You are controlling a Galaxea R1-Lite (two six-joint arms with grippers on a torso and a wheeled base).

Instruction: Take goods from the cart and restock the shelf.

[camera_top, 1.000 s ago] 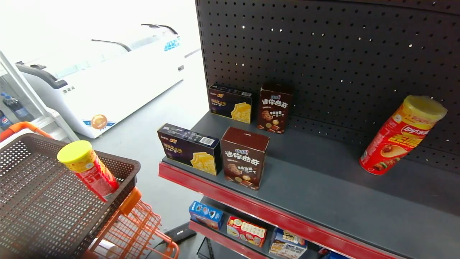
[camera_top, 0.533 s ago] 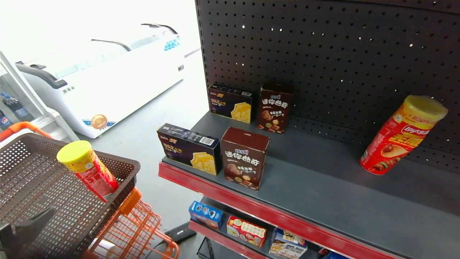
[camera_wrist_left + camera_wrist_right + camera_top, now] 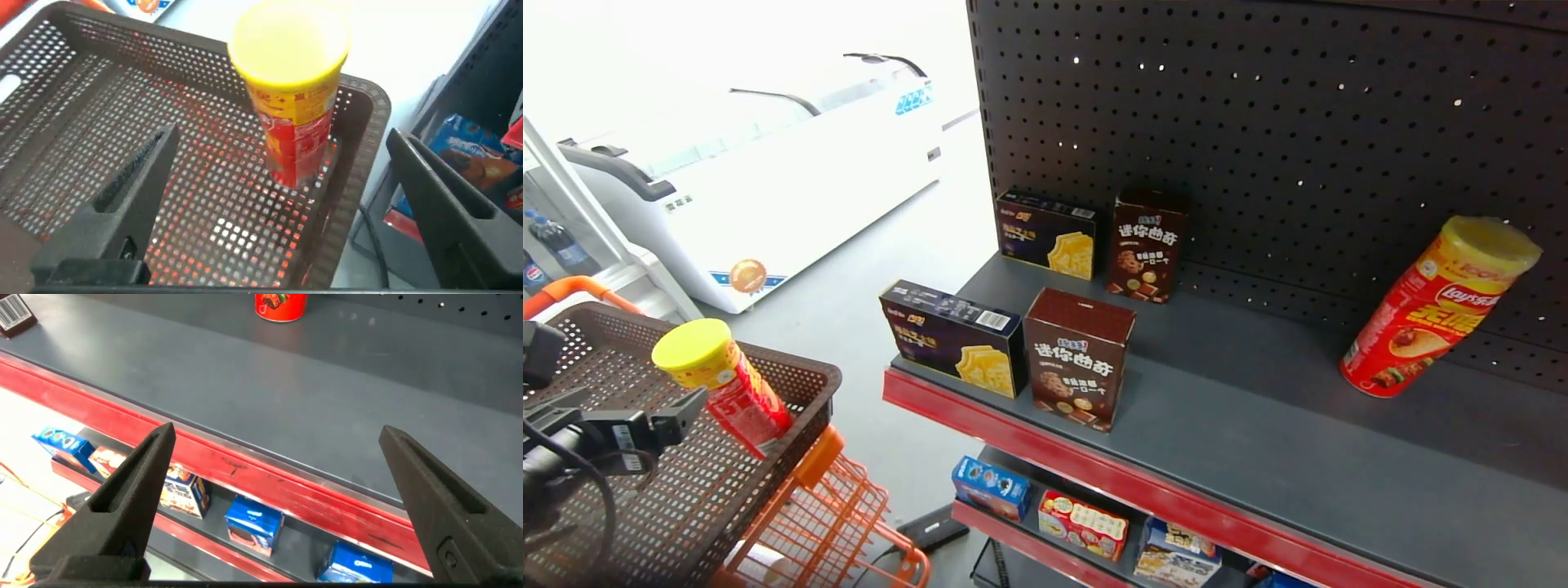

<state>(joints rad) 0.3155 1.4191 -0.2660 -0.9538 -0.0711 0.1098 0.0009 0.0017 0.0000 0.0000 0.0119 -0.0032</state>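
A red chip can with a yellow lid (image 3: 723,384) stands upright in the far right corner of the brown cart basket (image 3: 792,371). My left gripper (image 3: 621,384) hovers over the basket just beside the can, open. In the left wrist view the can (image 3: 294,106) stands just beyond the two spread fingers (image 3: 131,196), untouched. A second red can (image 3: 1437,306) stands in front of the pegboard on the grey shelf (image 3: 1258,425). My right gripper (image 3: 278,437) is open and empty over the shelf's front part, with that can's base (image 3: 280,304) farther back.
Two dark blue boxes (image 3: 952,336) and two brown cookie boxes (image 3: 1078,355) stand on the shelf's left part. Its middle is bare up to the red front lip (image 3: 1094,465). Small blue boxes (image 3: 253,527) sit on the lower shelf. A white chest freezer (image 3: 768,180) stands behind the orange cart.
My left arm has moved into the head view from the bottom left and come beside the can in the basket. The goods have not moved.
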